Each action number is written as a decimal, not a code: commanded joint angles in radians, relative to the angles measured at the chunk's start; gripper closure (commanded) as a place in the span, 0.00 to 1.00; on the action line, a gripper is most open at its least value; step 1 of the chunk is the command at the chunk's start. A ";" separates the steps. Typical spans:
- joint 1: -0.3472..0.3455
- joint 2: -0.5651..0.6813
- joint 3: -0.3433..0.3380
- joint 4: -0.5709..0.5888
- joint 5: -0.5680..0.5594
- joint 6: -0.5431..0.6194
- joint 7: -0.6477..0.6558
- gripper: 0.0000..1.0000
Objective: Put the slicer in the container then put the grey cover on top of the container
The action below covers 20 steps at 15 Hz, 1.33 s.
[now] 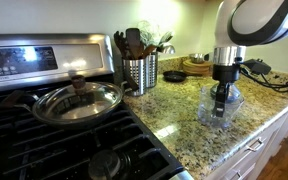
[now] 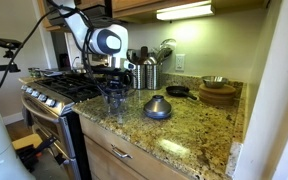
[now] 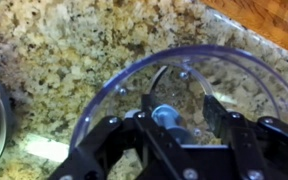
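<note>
**A:** Start at the container [image 3: 189,62]: it stands upright on the granite counter [image 1: 174,118], near the front edge.

**B:** And the slicer [image 3: 167,116]?

**A:** It's down inside the cup. The wrist view shows a round hub at the middle and a thin blade curving out toward the wall.

**B:** Where's the gripper [image 1: 220,98]?

**A:** Straight above, with its tips dipped below the rim. The fingers [image 3: 216,108] are spread, one on each side of the hub, with a gap showing on both sides. They're pinching nothing that I can see.

**B:** So the slicer sits between the jaws?

**A:** Yes, centred between them and lower down, on the cup's floor.

**B:** And the cover [image 2: 157,107]?

**A:** A grey dome, flat side down on the counter, just right of the container in an exterior view. The two are apart, not touching.

**B:** What's further out?

**A:** Far left of the cup is a perforated steel holder [image 1: 140,72] stuffed with utensils. Left of that is the stove [image 1: 44,140], with a pan [image 1: 76,100] under a glass lid. At the far right are a small black skillet [image 2: 176,91] and stacked wooden boards [image 2: 218,95].

**B:** Any writing or brand?

**A:** The stove's control panel [image 1: 24,60] carries marks, but they're too blurred to read. I can't make out any lettering on the cup, cover or gripper.
</note>
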State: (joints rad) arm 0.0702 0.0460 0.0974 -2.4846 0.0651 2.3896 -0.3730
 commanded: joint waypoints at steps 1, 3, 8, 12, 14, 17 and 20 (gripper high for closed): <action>0.006 -0.017 0.003 -0.041 -0.012 0.016 0.017 0.15; 0.009 -0.051 0.004 -0.048 -0.032 0.026 0.031 0.13; 0.014 -0.149 0.006 -0.065 -0.079 0.018 0.083 0.05; 0.022 -0.236 0.007 -0.082 -0.082 0.020 0.104 0.00; 0.021 -0.284 0.004 -0.083 -0.079 0.003 0.118 0.00; 0.005 -0.340 -0.009 -0.074 -0.090 -0.013 0.158 0.00; -0.025 -0.356 -0.032 -0.056 -0.118 -0.012 0.213 0.00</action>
State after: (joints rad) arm 0.0689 -0.2570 0.0887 -2.5248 -0.0121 2.3891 -0.2250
